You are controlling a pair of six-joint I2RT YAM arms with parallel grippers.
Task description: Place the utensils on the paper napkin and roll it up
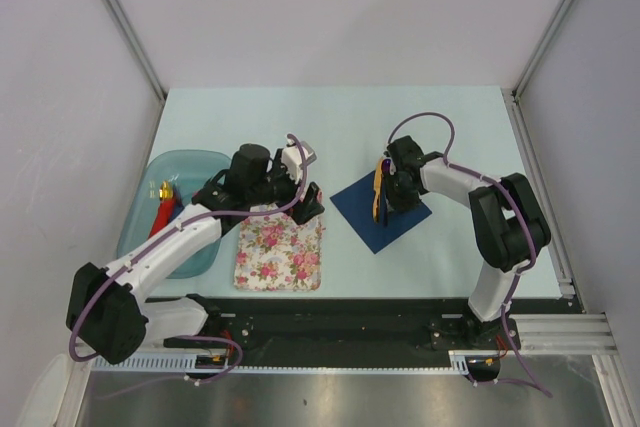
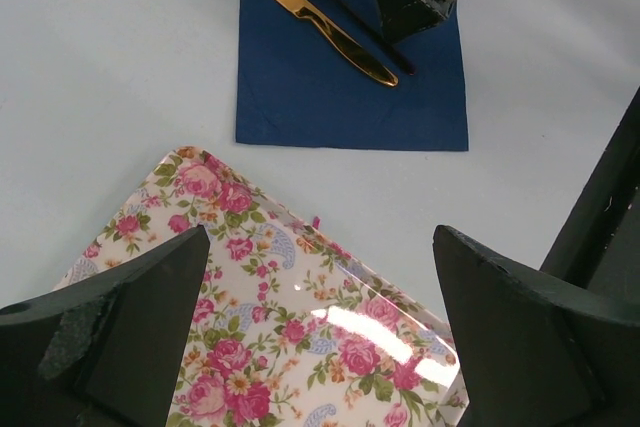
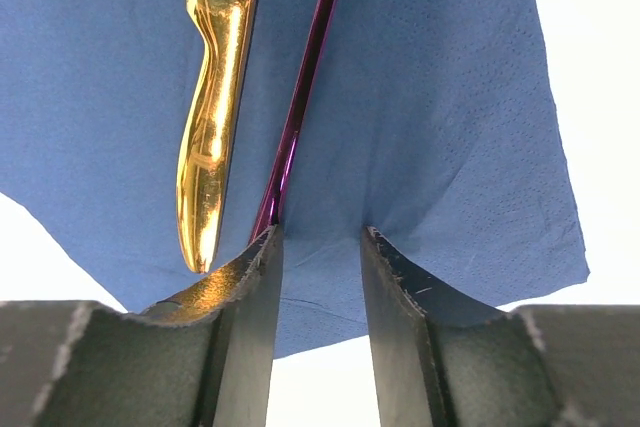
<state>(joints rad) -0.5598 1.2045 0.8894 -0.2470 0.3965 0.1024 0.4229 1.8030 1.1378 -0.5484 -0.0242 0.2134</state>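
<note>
Looking down from the top camera, I see the right arm folded in over the table, its wrist tipped down so the right gripper stands on the dark navy-blue square paper napkin. Its fingers are part-way apart with nothing clamped between them. Both tips press on the paper, which creases around them, and bare napkin shows in the gap.

The slim shiny purple spoon handle ends against the tip of one finger. The slender gold-orange utensil lies just beside it, also on the napkin.

The left arm stretches diagonally forward, and the left gripper hangs wide apart and empty above the pink-and-white floral rectangular mat, which is near the napkin but not touching it.

The right wrist camera cuts off the upper ends of both utensils, and the left wrist camera crops most of the spoon's bowl. From above, the right gripper covers much of them, so I can pick out only the gold piece there. The left arm hides part of a translucent teal basin, and I cannot identify its red and gold contents
</note>
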